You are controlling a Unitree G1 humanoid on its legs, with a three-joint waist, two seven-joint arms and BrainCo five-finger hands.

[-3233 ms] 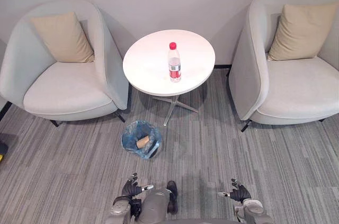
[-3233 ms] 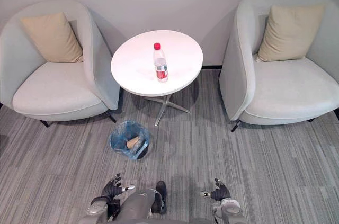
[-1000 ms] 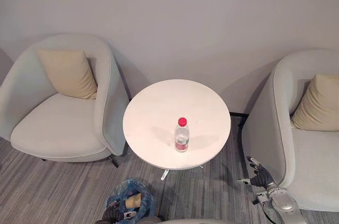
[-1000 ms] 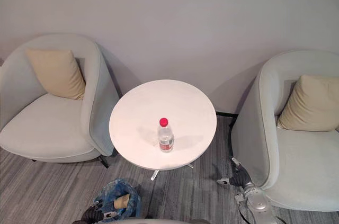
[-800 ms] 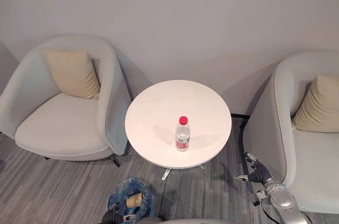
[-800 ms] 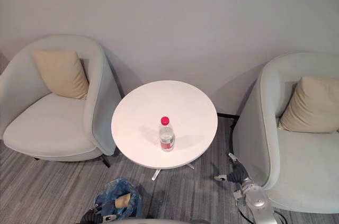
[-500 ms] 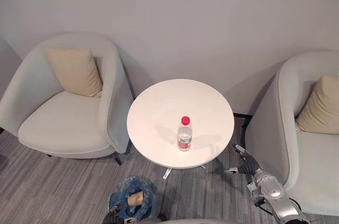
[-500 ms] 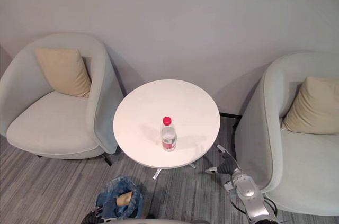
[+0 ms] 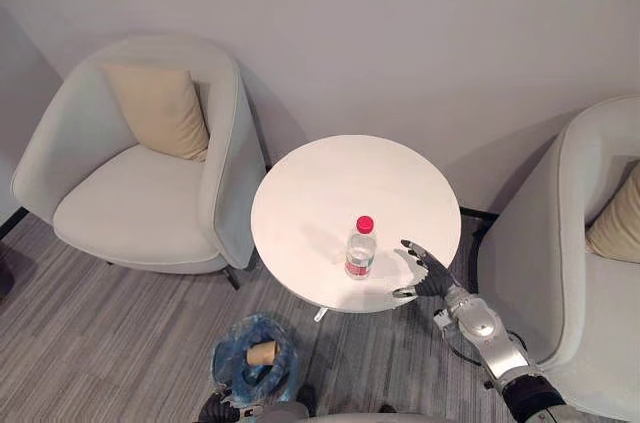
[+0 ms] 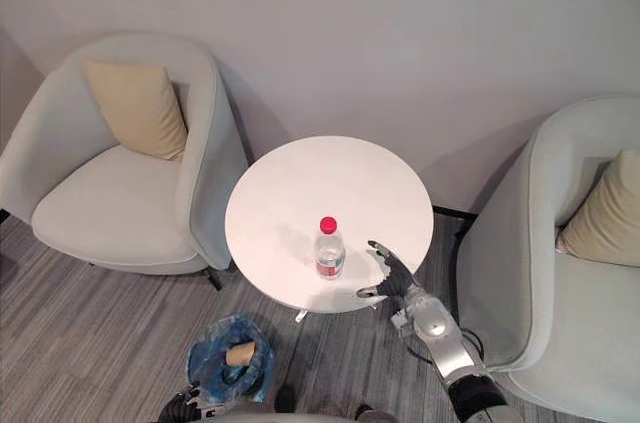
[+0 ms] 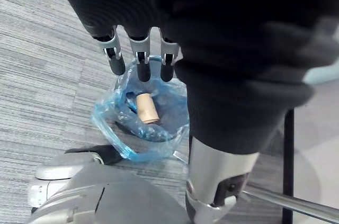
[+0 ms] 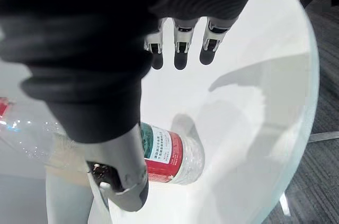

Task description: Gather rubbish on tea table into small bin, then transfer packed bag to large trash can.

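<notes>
Right wrist view gives me my right hand (image 12: 180, 49) over the tea table (image 12: 254, 91), fingers straight and spread wide with nothing in them. The bottle (image 12: 167, 155) stands upright on the white top just beside my thumb, on the palm side of the fingers. As far as I can see there is a small gap between them, and no finger is wrapped round it. It is clear plastic with a red cap and a red band on its label. Past the fingertips I see only bare tabletop running out to the round edge.

From the head cameras, the bottle sits near the table edge closest to me, with my fingertips level with its lower half.

My left hand (image 11: 140, 57) hangs low, its fingers straight and loose, holding nothing. Directly beyond those fingertips is the small bin (image 11: 114, 128) on the grey carpet, lined with a blue bag (image 11: 175, 102). A tan paper cup (image 11: 146, 108) lies inside the bag.

Well away from both sets of fingers, a pale armchair (image 9: 140, 193) with a tan cushion (image 9: 160, 108) stands to the left of the table. A second armchair (image 10: 560, 273) with its own cushion (image 10: 600, 223) stands to the right.
</notes>
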